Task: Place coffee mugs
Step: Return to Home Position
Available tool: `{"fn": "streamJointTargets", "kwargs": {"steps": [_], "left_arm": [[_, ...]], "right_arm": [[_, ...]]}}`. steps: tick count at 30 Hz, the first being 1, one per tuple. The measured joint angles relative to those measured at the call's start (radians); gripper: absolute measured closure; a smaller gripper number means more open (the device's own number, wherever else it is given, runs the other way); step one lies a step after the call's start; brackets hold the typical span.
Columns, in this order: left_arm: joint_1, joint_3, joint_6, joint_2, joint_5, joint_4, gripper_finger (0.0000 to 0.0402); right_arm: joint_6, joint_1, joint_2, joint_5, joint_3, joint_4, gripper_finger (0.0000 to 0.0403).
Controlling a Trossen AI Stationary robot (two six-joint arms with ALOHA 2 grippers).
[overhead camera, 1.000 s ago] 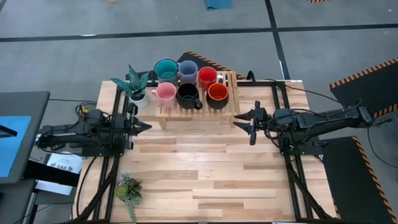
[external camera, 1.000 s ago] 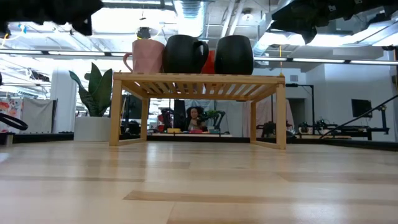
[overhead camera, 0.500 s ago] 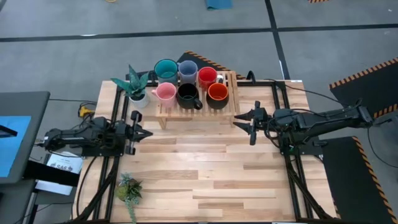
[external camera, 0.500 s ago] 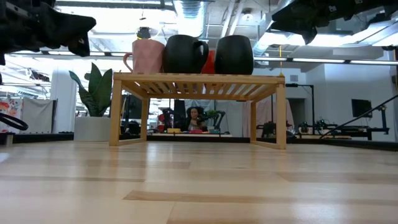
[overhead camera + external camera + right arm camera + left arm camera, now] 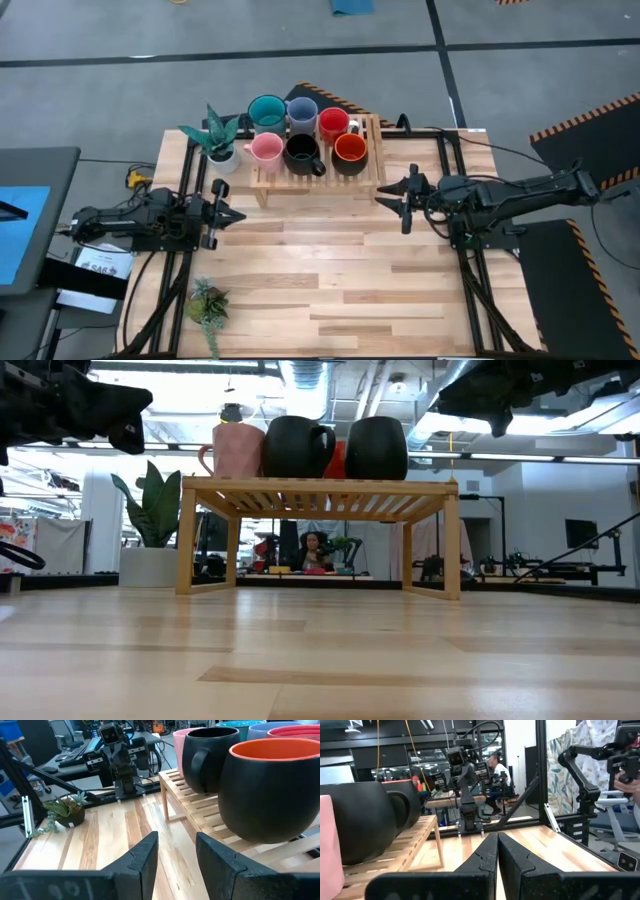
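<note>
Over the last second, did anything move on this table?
The left arm shifted slightly away from the shelf, toward the near edge of the table, taking hold of nothing. The right arm hardly moved; the six mugs on the shelf and both plants stayed put.

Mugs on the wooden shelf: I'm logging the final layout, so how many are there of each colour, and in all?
teal mug: 1
grey-blue mug: 1
red mug: 1
pink mug: 1
black mug: 1
orange mug (orange inside, dark outside): 1
Total: 6 mugs, all on the wooden shelf.
</note>
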Motion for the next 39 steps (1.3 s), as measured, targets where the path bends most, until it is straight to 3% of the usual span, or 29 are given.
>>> {"fn": "streamJointTargets", "kwargs": {"steps": [11, 27, 33, 39], "left_arm": [[0.0, -0.002, -0.034, 0.0, -0.029, -0.002, 0.0401], [0.0, -0.003, -0.035, 0.0, -0.029, -0.011, 0.0401], [0.0, -0.003, -0.035, 0.0, -0.027, -0.011, 0.0401], [0.0, -0.003, -0.035, 0.0, -0.027, -0.011, 0.0401]], "right_arm": [[0.016, 0.0, -0.01, 0.0, 0.0, -0.001, 0.0252], [0.021, 0.0, -0.04, -0.003, 0.0, -0.077, 0.0326], [0.091, -0.01, -0.156, -0.002, -0.029, -0.238, 0.0386], [0.105, -0.009, -0.331, -0.002, -0.238, -0.1, 0.0378]]}}
